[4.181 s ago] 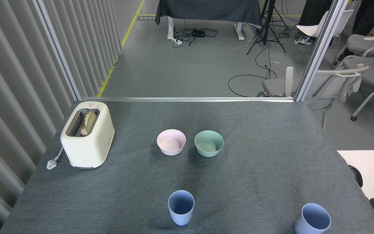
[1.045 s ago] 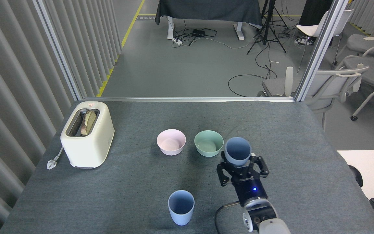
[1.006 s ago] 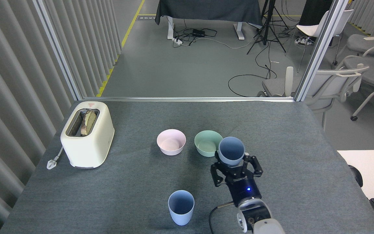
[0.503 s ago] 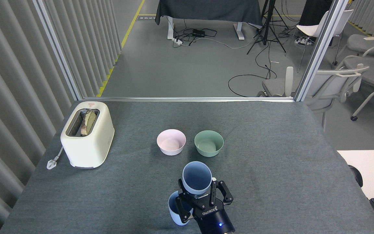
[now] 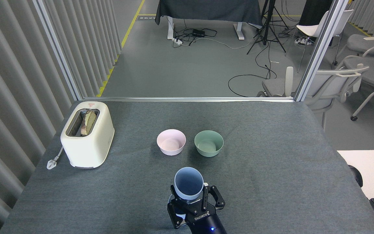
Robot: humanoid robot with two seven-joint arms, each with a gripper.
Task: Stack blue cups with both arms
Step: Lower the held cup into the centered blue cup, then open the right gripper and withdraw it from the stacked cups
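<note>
1. Since the frame half a second back, the right gripper has carried its cup a little leftward and nearer the table's near edge, so it now covers almost all of the second cup.
2. The held cup is upright, mouth open upward, with the black fingers clenched on its lower wall.
3. Only a pale sliver of the second cup shows under the gripper; whether the two cups touch cannot be told.
4. The left gripper is out of view.
5. Beyond the held cup stand the pink bowl and, just right of it, the green bowl, both well apart from the cup.
6. Far left of the held cup sits the toaster, bread in its slot.
7. All rest on the grey table.
</note>
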